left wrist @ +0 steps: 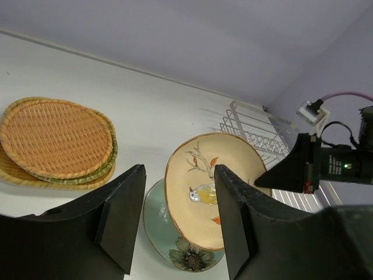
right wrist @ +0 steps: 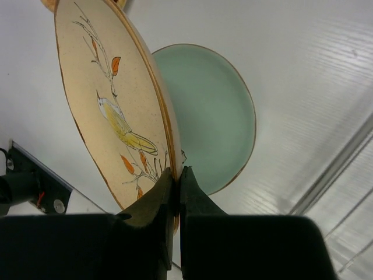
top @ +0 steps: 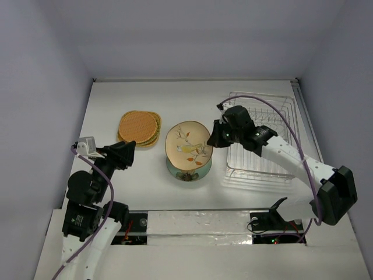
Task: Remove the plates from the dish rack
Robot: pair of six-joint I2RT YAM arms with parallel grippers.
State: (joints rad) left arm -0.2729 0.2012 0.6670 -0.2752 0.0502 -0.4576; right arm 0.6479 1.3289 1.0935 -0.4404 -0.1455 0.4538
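The beige plate (right wrist: pixel 111 105) is pinched by its rim, tilted, in the closed right gripper (right wrist: pixel 176 172), over the green plate (right wrist: pixel 217 116) below the fingers and clear of the rack (top: pixel 274 105) behind the gripper, so level lowering and release are judged due next; the left gripper (left wrist: pixel 179 170) is spread wide, empty.

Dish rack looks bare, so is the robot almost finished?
Nearly. No plates show in the dish rack. Three orange plates sit stacked on the table, the green plate flat nearby. The right gripper pinches the rim of the beige plate, tilted over the green one. Only setting it down seems left; the left gripper is open, empty.
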